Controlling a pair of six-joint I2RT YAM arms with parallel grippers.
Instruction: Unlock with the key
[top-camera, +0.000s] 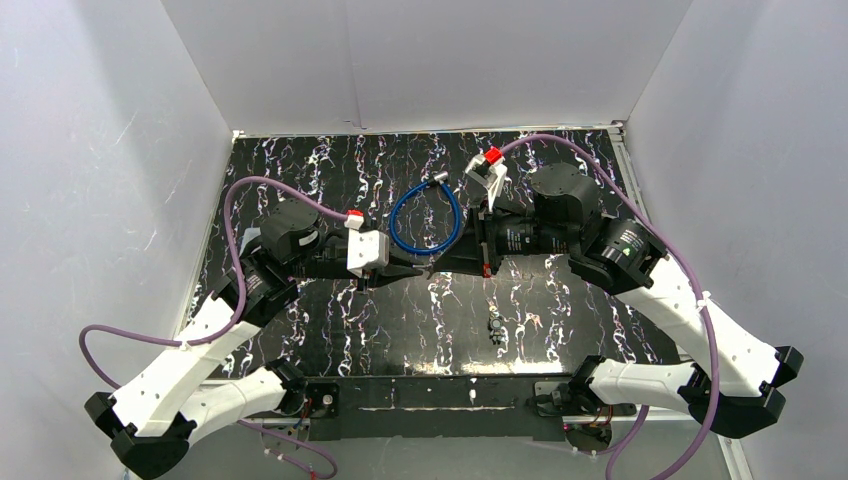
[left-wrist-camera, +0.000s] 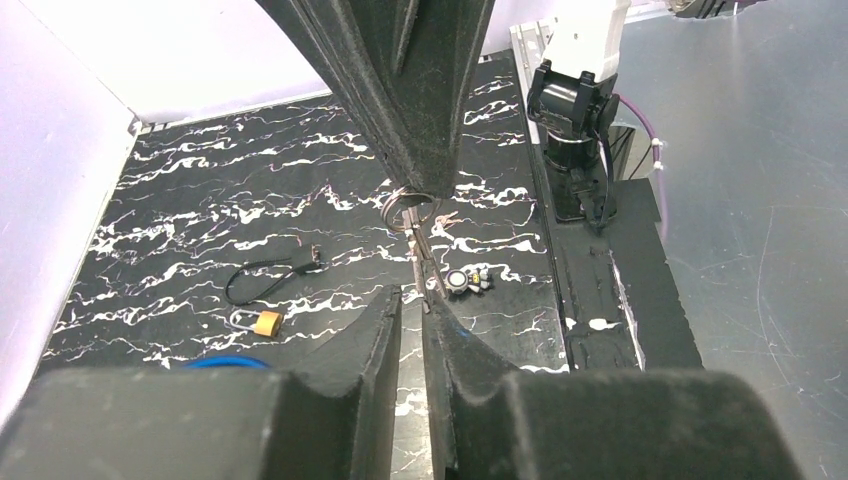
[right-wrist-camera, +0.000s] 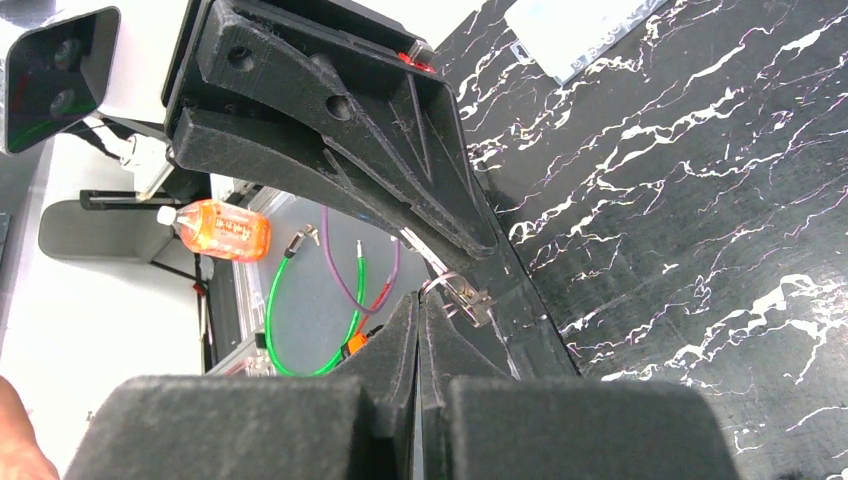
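Left wrist, key (left-wrist-camera: 424, 258), brass padlock (left-wrist-camera: 262, 322), lettering seemingly blurred

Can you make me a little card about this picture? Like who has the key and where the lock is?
right gripper: shut, pinching the ring
left gripper: jaws a sliver apart at the key's tip; grip unclear
key: up in the air, reaching from the ring to the left gripper
padlock: lying on the table, away from both grippers
blue cable: a loop on the table
key in padlock: no, not yet
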